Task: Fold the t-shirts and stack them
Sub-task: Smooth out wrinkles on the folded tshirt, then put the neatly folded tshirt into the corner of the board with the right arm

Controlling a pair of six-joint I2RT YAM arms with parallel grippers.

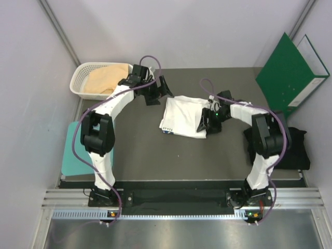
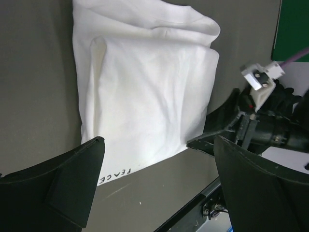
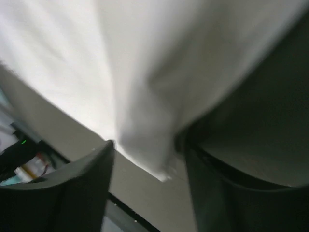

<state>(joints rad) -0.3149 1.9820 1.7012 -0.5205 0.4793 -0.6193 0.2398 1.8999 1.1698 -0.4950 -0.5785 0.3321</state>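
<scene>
On the white t-shirt (image 1: pixel 181 118), my right gripper (image 1: pixel 203 125) straddles cloth, grip unclear. Any snag would drag the fold open.

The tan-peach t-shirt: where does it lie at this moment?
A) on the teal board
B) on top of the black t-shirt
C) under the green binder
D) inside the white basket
D: the top view shows the tan-peach t-shirt bunched inside the white basket, at the far left.
</scene>
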